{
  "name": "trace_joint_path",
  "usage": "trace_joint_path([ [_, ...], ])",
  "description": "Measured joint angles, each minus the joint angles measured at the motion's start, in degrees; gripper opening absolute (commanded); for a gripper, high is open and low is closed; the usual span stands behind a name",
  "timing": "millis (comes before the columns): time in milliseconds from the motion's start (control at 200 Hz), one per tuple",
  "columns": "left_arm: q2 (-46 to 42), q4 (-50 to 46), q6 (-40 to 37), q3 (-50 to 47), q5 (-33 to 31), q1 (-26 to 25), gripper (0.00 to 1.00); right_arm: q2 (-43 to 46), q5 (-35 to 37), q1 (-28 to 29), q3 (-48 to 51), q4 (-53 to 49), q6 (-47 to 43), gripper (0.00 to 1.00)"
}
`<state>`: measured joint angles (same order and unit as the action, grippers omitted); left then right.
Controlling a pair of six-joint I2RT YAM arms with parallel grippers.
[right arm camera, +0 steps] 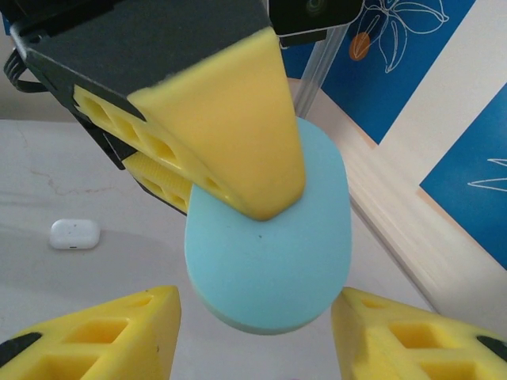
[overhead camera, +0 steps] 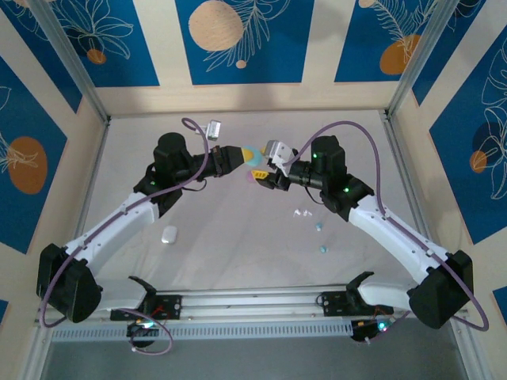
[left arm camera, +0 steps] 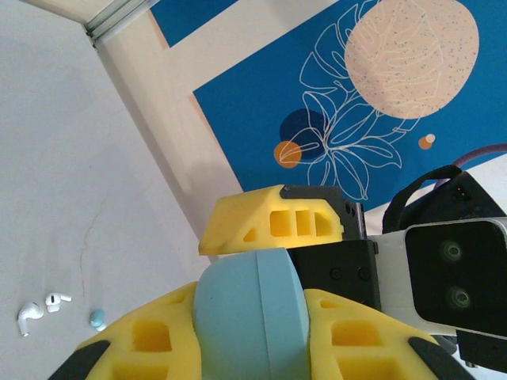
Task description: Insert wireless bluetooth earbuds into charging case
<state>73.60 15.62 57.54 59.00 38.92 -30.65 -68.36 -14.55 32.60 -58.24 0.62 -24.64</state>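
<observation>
No legible text or markings.

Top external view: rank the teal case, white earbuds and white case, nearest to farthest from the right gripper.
1. Teal case, at the right gripper tips, held by the left gripper.
2. White earbuds, by the right forearm.
3. White case, far left.

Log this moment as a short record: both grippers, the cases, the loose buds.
left gripper: shut on the teal case, held raised
right gripper: open, fingers either side of the teal case
white case: closed, lying on the table, away from both grippers
white earbuds: two, loose on the table
teal earbud: loose beside the white pair
</observation>
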Motion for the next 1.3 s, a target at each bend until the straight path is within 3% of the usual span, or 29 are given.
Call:
trace_joint_path([
  [240,0.0,0.0,0.0,0.0,0.0,0.0,0.11,0.0,0.6,0.0,0.6,2.0,1.0,0.60],
  [475,0.0,0.2,0.0,0.0,0.0,0.0,0.11,0.0,0.4,0.0,0.7,5.4,2.5,0.54],
  [1295,0.0,0.0,0.0,0.3,0.0,-0.1,0.11,-0.2,-0.1,0.5,0.9,7.5,3.3,0.55],
])
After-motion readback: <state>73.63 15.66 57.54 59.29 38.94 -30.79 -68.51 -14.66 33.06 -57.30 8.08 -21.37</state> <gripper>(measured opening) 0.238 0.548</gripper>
